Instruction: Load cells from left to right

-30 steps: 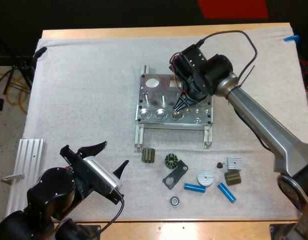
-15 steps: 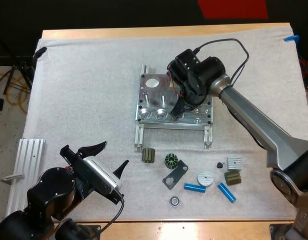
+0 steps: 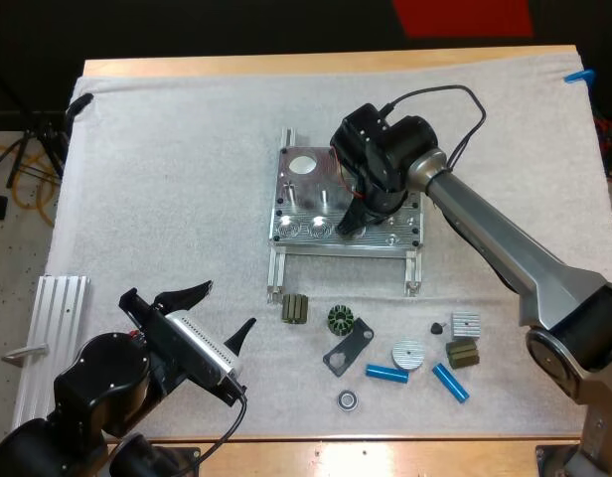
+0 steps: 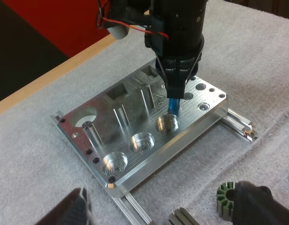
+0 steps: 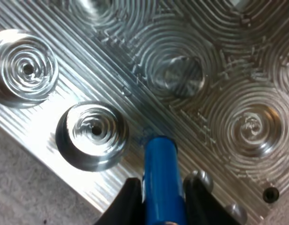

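Fingers (image 5: 126,201) of the right gripper (image 5: 162,187) clamp a blue cell (image 5: 159,164); the right wrist view puts its tip just beside a pocket (image 5: 93,133) of the fixture (image 5: 219,70). The high view adds the left gripper (image 3: 219,313), spread wide, and two spare cells (image 3: 387,374) on the mat (image 3: 167,149).

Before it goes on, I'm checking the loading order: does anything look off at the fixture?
The right gripper holds a blue cell at the third front pocket of the fixture, while both pockets left of it sit empty: odd for left-to-right loading.
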Available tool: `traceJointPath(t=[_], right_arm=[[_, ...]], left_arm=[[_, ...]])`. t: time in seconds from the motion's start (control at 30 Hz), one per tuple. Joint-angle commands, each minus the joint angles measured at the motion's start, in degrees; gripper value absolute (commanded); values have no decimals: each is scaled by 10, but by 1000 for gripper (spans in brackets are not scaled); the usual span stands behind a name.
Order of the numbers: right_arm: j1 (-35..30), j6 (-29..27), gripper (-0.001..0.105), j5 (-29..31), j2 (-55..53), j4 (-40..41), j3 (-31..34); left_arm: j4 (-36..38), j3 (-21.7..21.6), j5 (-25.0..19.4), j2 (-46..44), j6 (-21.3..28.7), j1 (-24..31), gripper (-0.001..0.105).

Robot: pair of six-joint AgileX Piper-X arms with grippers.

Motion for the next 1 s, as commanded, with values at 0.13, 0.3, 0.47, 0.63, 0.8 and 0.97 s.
traceJointPath(t=[0.13, 0.3, 0.47, 0.63, 0.8, 0.97], right_arm=[[-1, 3, 0, -4, 3, -4, -2], [-1, 4, 0, -4, 13, -17, -2], [-1, 29, 0, -4, 25, -29, -2], [-1, 44, 0, -4, 28, -20, -2], [-1, 60, 0, 24, 28, -1, -2], [-3, 69, 0, 26, 30, 13, -2]], left_arm=[[-10, -3, -8, -2, -9, 1, 61], [-10, -3, -8, -2, -9, 1, 61], [-10, -3, -8, -2, -9, 1, 61], [-10, -3, -8, -2, -9, 1, 61], [-10, -3, -8, -2, -9, 1, 61], [-10, -3, -8, -2, -9, 1, 61]])
